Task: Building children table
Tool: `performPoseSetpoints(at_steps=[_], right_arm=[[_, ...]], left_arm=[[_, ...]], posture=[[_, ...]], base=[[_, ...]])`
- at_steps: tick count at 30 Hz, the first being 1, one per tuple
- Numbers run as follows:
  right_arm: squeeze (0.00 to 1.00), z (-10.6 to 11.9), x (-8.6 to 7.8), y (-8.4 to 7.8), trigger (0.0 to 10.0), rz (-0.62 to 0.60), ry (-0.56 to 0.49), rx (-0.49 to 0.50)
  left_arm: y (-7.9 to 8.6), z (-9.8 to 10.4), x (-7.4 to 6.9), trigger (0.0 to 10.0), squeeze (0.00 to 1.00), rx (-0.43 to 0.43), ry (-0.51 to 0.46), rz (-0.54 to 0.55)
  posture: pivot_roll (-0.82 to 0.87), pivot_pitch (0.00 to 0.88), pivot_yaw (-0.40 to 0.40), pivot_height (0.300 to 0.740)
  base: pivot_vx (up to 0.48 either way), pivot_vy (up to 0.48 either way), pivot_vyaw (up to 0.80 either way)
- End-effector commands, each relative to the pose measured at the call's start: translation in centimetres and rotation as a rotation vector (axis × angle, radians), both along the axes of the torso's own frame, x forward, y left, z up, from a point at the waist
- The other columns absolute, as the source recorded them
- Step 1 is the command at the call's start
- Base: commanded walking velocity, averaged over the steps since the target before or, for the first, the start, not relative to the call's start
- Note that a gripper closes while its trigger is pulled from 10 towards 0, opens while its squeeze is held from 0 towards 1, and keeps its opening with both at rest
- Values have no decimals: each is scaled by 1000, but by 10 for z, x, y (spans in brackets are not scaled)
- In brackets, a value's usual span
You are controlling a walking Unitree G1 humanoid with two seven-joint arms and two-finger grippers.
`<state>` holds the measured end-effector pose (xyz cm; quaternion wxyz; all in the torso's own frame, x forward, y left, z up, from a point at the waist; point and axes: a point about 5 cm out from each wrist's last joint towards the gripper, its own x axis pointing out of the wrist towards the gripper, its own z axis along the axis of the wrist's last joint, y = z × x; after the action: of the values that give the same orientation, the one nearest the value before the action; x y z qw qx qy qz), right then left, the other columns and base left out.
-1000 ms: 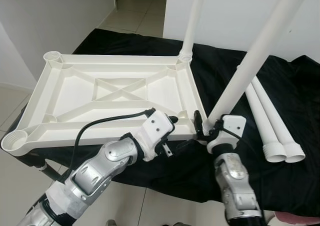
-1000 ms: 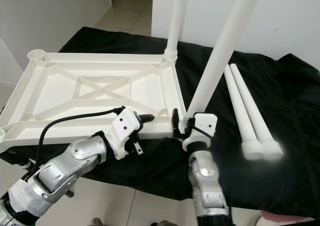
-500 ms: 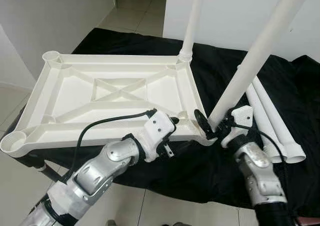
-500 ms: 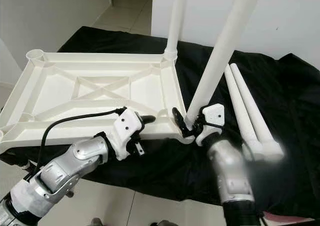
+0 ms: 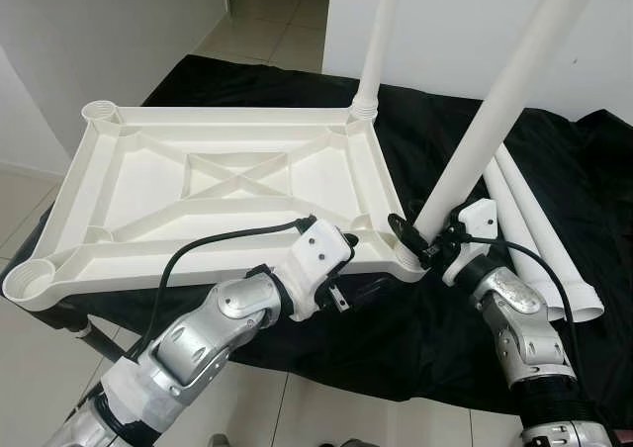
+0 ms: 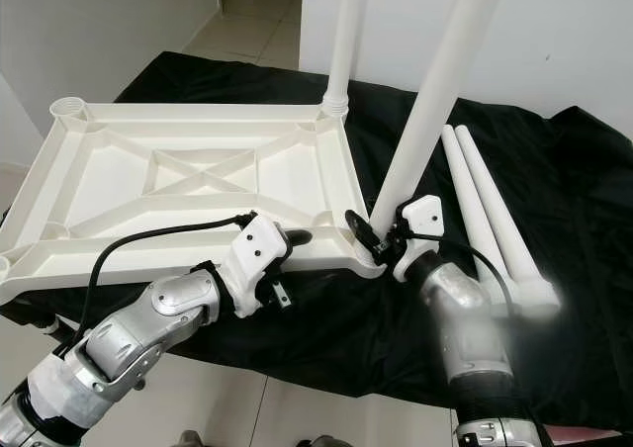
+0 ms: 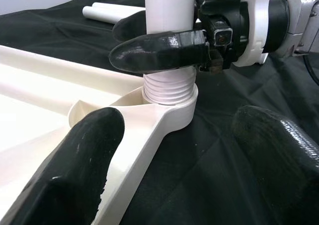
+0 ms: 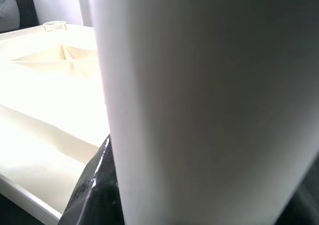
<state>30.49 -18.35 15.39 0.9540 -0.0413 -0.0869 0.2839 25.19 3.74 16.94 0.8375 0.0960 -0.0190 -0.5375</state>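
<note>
Tabletop (image 5: pixel 227 185), white plastic and turned underside up, lies on a black cloth (image 5: pixel 465 328) with its ribbed cross-bracing facing the camera. One white leg (image 5: pixel 377 46) stands upright in the far right corner socket, and a second leg (image 5: pixel 499 101) rises at a slant from the near right corner socket (image 7: pixel 169 108), its threaded end seated in the collar. The right gripper (image 5: pixel 420 244) is clamped round this slanted leg just above the threads, one black finger (image 7: pixel 159 51) wrapped across the front of the tube and the other behind it. The left gripper (image 7: pixel 179 155) sits low at the near edge of the tabletop beside that same corner; its two fingers stand wide apart, one over the white rim and the other over the cloth, holding nothing, though whether the first actually rests on the rim is hard to judge. Two spare legs (image 5: pixel 539 249) lie side by side on the cloth to the right, their flared ends toward the robot. An open socket (image 5: pixel 104 113) shows at the far left corner and another (image 5: pixel 28 277) at the near left.
</note>
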Motion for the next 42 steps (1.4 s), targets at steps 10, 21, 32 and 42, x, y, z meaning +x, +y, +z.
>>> performPoseSetpoints(at_steps=[10,21,32,42], right_arm=[[0,-8,-1,-5,10000,-22,63,33],[0,-9,1,13,10000,-281,112,118],[0,-15,-6,27,10000,-603,129,175],[0,-16,-15,49,10000,-726,160,239]], left_arm=[[-1,-4,-3,10000,0,40,21,-87],[-4,-5,-3,10000,0,41,21,-95],[-5,-4,0,10000,0,41,16,-100],[-6,-3,2,10000,0,38,14,-100]], posture=[[16,107,-64,740],[-2,91,-53,740],[-16,85,-45,740],[-19,88,-37,740]], base=[[0,0,0],[0,0,0],[0,0,0],[0,0,0]])
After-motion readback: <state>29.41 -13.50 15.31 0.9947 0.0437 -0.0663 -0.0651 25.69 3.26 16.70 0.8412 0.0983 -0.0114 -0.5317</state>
